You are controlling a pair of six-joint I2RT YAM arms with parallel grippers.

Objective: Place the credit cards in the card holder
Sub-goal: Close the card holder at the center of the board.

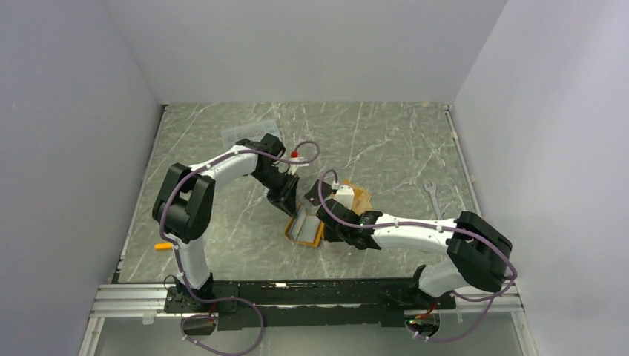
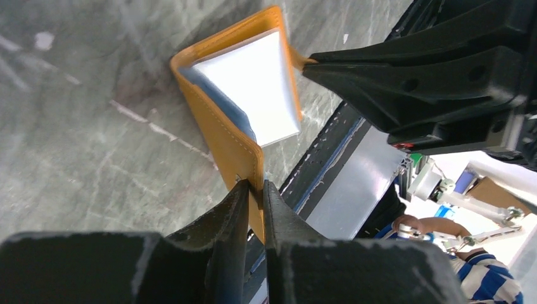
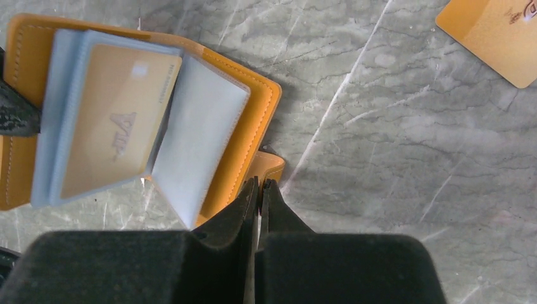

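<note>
1. Card holder: lies open at mid-table, inside facing up, between the two grippers. Top view puts it a bit nearer the arm bases than the far wall.
2. Sleeves: pale blue-grey and fanned apart. One orange-tan card sits inside a sleeve on the holder's left half (R wrist view).
3. L gripper: clenched on the edge of the holder's orange cover. The cover passes between the fingertips w/ only a slim gap either side.
4. R gripper: jaws closed on the snap tab, which sticks out from the holder's edge. L wrist view shows the same pinch from the opposite side.
5. The grippers hold opposite edges of the holder. They are close but not touching each other.
6. Loose orange card: flat on the table, well apart from the holder, beyond the R gripper.
7. Clear plastic box: at the far-left of the table, behind the L arm.
8. Wrench: lies near the table's right edge.
</note>
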